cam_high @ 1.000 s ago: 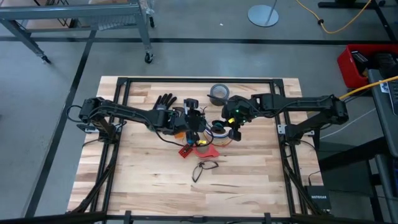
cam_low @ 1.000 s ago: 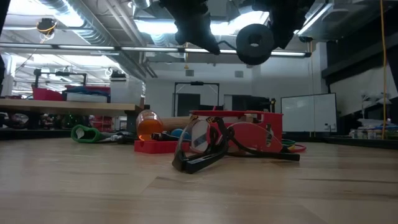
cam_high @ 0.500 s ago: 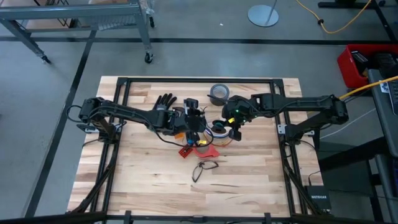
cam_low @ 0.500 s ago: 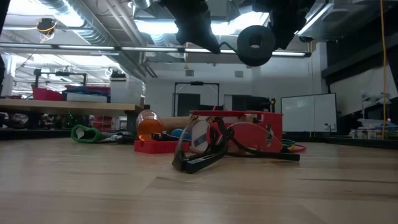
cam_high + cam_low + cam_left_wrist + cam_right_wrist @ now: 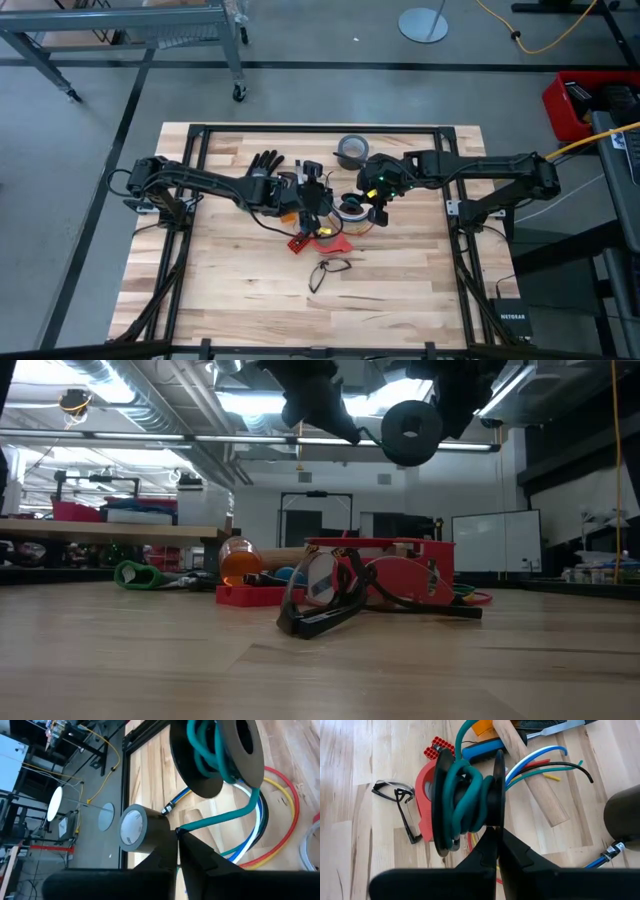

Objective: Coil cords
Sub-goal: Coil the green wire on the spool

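Observation:
A black spool (image 5: 470, 802) wound with teal cord hangs over the table's middle; it also shows in the low view (image 5: 410, 432) and the left wrist view (image 5: 225, 750). My right gripper (image 5: 496, 827) is shut on the spool. My left gripper (image 5: 177, 834) is shut on the teal cord's free run beside it. Under them a loose loop of blue, white, yellow and red cords (image 5: 272, 815) lies flat on the table; their ends (image 5: 545, 762) fan out, and the loop shows in the high view (image 5: 352, 214). My left gripper pinches the teal cord (image 5: 192, 826) between its two shut fingertips, a short way from the spool. From the fingers the cord runs in a shallow bend up to the spool, clear of the table. My right gripper holds the spool at the rim of one flange (image 5: 497, 815), pinched between its shut fingers; the fingers hide the exact place. The spool is lifted clear of the table, its flanges upright and one flat face (image 5: 410, 432) toward the table's near edge.
A grey duct tape roll (image 5: 352, 150) stands behind the grippers. A red holder (image 5: 328, 238), a red studded piece (image 5: 297, 243) and safety glasses (image 5: 328, 270) lie in front. A black glove (image 5: 265, 163) lies by the left arm. A wooden block (image 5: 530, 775) lies among the cords.

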